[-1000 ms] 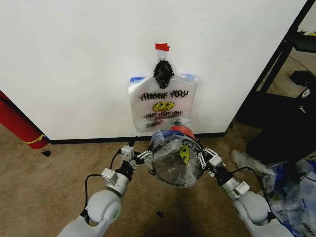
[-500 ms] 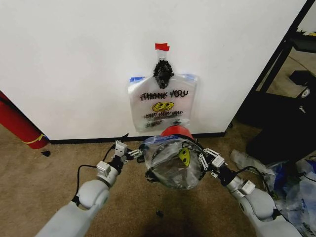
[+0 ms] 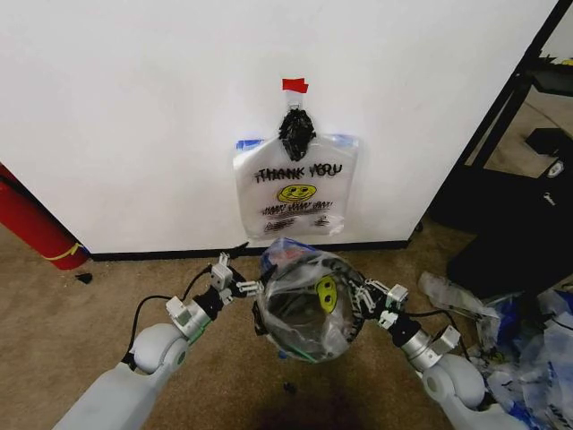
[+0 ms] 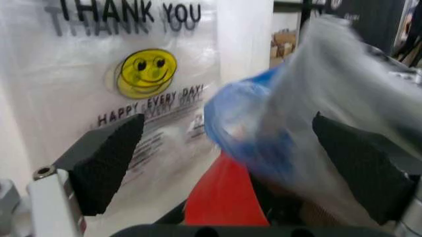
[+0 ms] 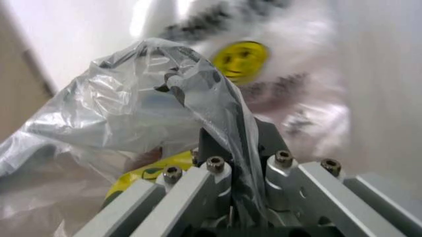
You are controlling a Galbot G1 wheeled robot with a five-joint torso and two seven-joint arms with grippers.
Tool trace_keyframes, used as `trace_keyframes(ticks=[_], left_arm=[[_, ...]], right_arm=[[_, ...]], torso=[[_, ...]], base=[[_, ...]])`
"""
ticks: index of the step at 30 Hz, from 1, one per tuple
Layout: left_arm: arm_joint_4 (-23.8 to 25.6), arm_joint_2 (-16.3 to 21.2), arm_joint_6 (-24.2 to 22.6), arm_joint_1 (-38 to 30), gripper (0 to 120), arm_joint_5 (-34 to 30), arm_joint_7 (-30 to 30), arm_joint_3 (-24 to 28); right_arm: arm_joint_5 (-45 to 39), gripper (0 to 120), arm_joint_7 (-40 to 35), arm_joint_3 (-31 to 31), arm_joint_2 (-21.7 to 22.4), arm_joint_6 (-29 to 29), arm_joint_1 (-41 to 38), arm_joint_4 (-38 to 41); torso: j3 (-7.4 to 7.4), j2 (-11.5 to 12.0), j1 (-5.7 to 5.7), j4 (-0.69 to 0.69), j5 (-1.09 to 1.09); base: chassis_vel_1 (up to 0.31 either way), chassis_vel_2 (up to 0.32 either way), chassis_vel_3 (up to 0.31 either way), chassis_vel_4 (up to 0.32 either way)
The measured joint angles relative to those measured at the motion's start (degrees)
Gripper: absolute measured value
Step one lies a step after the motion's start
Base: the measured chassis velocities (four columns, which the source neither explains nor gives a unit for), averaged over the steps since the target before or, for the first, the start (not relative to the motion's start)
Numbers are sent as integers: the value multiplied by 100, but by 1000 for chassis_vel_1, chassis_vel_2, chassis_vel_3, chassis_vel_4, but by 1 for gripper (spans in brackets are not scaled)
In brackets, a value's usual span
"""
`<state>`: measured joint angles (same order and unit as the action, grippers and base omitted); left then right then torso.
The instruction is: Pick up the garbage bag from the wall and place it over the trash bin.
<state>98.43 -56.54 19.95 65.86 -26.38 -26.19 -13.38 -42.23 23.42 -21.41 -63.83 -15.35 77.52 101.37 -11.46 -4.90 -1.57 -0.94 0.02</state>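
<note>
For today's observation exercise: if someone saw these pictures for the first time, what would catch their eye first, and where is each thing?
The crinkly garbage bag stretched over the trash bin stands out at centre on the carpet, between the left gripper, open beside its edge, and the right gripper, shut on the plastic. Behind it, more bags with "THANK YOU" print and a yellow smiley hang on the white wall, under a black knotted clump and red tape.

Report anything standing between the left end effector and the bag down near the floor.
Nothing visible does. The left end effector, open, sits right beside the garbage bag with bare air between; the right end effector pinches the bag's opposite side.
</note>
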Motion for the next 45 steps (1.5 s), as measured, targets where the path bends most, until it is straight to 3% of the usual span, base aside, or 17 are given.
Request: trace_keyframes(ticks=[3,12,16,21,23,32,38,39,44,45], left_arm=[[11,-44,-2,53,100,91,189,-66],[413,-207,-335,283,100,5,1671,-275],[1549,-343,-918,676,100,-124,2795,-184],[2556,-600,-1445,1158,94,-430,3095,256],[2764,-806,-1691,1355,83,-486,3155,725],[2743,-1007,-2285,1324,55,-272,3554,1398],[2888,-641,-3268,800,28,-562,4501,1488],[2888,-641,-3268,800,28,-562,4501,1488],[3034,-440,-4377,331,7,-1050,5468,1645],[3034,-440,-4377,331,7,-1050,5468,1645]], right_arm=[[-162,1,-299,18,-65,72,9,9],[-392,1,-792,144,-233,238,-7,58],[-39,1,-962,213,-358,46,-76,-58],[435,1,-964,339,-538,-266,-195,-306],[674,1,-924,460,-679,-401,-309,-411],[1014,1,-728,641,-910,-554,-582,-557],[1137,1,-689,773,-797,-518,-704,-560],[1137,1,-689,773,-797,-518,-704,-560],[1185,1,-727,928,-804,-427,-752,-507],[1185,1,-727,928,-804,-427,-752,-507]], torso=[[0,0,0,2,-2],[0,0,0,0,-2],[0,0,0,0,0],[0,0,1,-1,0],[0,0,1,0,-1],[0,0,1,0,-1],[-1,0,0,-1,-2],[-1,0,0,-1,-2],[-1,0,0,0,-2],[-1,0,0,0,-2]], base=[[0,0,0,0],[0,0,0,0],[0,0,0,0],[0,0,0,0],[0,0,0,0],[0,0,0,0],[0,0,0,0],[0,0,0,0],[0,0,0,0],[0,0,0,0]])
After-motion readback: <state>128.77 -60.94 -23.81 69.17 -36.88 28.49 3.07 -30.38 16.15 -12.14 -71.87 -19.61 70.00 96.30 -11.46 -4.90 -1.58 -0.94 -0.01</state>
